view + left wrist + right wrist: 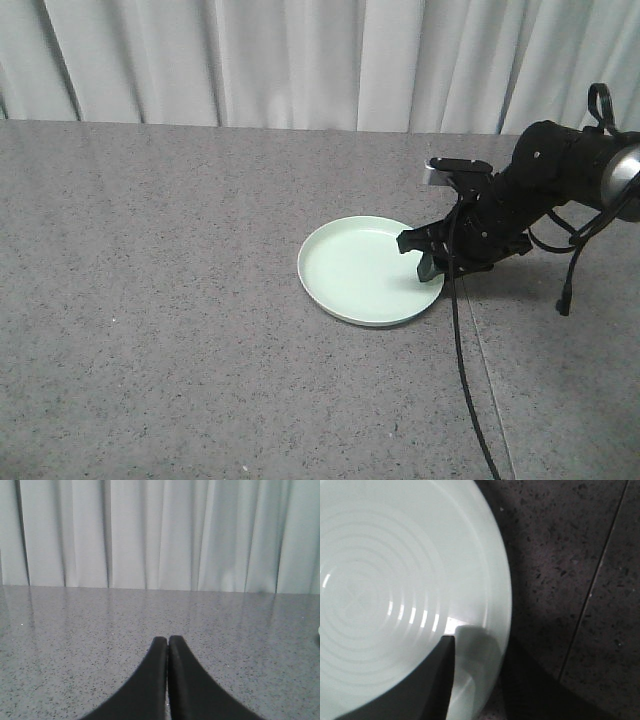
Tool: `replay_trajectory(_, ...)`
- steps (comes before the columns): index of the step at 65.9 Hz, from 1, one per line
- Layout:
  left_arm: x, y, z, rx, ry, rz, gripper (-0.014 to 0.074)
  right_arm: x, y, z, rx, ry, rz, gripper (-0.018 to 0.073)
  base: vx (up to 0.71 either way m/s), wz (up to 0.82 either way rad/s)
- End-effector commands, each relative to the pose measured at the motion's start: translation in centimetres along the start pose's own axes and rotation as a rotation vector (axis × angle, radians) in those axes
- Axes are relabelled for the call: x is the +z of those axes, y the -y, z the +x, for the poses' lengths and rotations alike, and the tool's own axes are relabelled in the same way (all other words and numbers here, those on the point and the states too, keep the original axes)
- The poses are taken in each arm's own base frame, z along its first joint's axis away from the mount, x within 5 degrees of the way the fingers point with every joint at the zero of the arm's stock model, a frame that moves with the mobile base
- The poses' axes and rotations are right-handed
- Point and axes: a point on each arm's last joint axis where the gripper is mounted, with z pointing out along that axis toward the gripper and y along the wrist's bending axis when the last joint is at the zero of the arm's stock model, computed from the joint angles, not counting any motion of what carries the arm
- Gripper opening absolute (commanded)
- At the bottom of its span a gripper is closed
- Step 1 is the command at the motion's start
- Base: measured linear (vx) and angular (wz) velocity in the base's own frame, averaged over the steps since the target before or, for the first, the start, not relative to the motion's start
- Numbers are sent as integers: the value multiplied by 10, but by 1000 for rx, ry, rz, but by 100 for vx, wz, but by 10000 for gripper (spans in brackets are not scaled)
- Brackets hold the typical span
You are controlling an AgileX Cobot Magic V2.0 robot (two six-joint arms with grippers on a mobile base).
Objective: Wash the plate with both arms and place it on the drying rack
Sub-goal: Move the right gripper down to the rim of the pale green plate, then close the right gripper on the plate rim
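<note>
The pale mint-green plate (358, 268) lies flat on the grey speckled counter, right of centre. My right gripper (432, 262) comes in from the right and grips its right rim. In the right wrist view one black finger (430, 685) lies on the plate's (395, 590) inner face, the other sits dark outside the rim, and the gripper (480, 652) is shut on that rim. In the left wrist view my left gripper (168, 641) is shut on nothing, low over bare counter, facing the curtain. The drying rack is out of view.
White curtains (300, 60) hang behind the counter's far edge. A thin seam (485, 380) runs through the counter just right of the plate. The right arm's black cable (466, 370) hangs down towards the front edge.
</note>
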Motion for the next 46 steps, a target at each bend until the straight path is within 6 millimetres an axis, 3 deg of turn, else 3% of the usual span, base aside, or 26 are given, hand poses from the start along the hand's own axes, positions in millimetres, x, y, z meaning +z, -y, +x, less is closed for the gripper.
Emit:
replay_trajectory(1,-2,1,-17,-9,116,10,-7,-21,-7,-10,-12,86,-11,150,0,0)
replay_trajectory(15,-2,1,-17,-9,116,10,-7,-21,-5,-9,-9,85,-10,-14,0,0)
replay_trajectory(31,-2,1,-17,-9,116,10,-7,-32,-9,-10,-6,109,-18,-9,0,0)
replay_trajectory(46,-2,1,-17,-9,116,10,-7,-66,-20,-9,-13,179,-44,-9,0,0)
